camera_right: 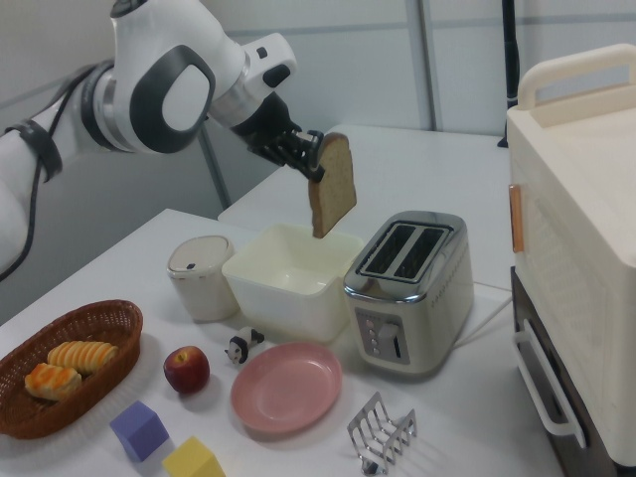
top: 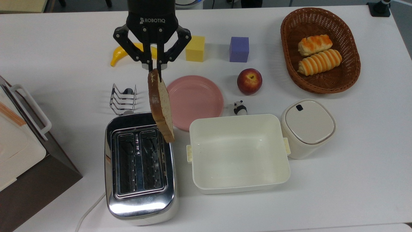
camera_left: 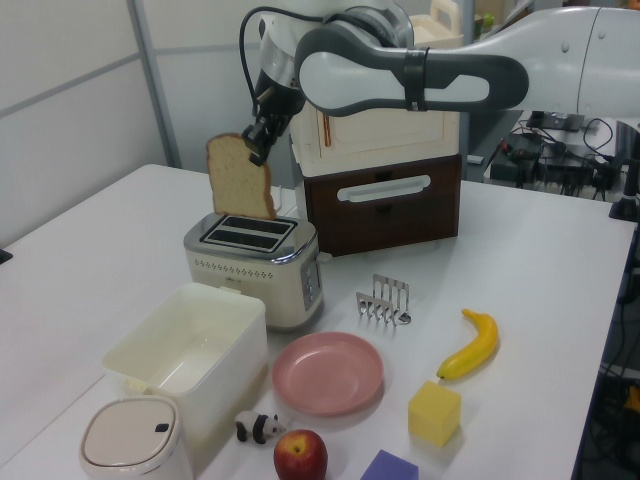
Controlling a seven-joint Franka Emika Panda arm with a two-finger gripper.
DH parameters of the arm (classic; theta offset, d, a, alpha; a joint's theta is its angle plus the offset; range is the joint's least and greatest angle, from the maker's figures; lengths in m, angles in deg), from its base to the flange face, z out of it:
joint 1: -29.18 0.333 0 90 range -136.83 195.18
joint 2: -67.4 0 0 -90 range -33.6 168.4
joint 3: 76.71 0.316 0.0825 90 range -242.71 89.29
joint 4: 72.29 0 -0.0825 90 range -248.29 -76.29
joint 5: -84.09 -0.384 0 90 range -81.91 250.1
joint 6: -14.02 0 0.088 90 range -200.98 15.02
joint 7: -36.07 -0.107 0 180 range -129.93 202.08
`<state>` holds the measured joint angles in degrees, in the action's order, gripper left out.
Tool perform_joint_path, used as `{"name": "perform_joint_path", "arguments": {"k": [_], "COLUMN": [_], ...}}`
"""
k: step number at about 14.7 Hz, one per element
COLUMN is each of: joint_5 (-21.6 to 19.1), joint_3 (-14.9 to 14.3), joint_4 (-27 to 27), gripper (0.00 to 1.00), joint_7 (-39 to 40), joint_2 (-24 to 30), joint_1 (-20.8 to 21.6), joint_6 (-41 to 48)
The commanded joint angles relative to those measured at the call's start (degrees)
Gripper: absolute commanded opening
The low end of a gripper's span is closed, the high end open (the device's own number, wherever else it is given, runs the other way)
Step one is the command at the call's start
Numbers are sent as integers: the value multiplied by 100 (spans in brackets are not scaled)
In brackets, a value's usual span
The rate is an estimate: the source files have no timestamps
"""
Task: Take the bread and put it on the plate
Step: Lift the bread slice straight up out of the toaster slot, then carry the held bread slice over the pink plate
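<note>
Hanging high over toaster [top: 140,167], gripper [top: 154,67] pinches bread [top: 160,104] top edge; slice dangles toward 6 o'clock, top view.

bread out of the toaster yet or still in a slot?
Out. The bread hangs in the air above the toaster, pinched at its crust by the gripper; both slots look empty.

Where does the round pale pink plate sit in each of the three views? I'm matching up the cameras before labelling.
Top view: the round pale pink plate lies near the centre, just right of the hanging bread slice.
Left view: low centre, right of the cream rectangular tub.
Right view: low centre, in front of the toaster.
Shared landmark: the chrome toaster beside it.
</note>
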<state>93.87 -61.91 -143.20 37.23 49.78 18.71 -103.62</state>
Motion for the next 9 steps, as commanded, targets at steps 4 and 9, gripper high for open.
{"name": "perform_joint_path", "arguments": {"k": [4, 9], "joint_5": [-1135, -1145], "joint_3": [-74, -214], "joint_4": [-599, -722], "gripper": [0, 0], "joint_7": [675, 895], "joint_2": [1146, 1297], "joint_1": [-192, -236], "joint_6": [1401, 2324]}}
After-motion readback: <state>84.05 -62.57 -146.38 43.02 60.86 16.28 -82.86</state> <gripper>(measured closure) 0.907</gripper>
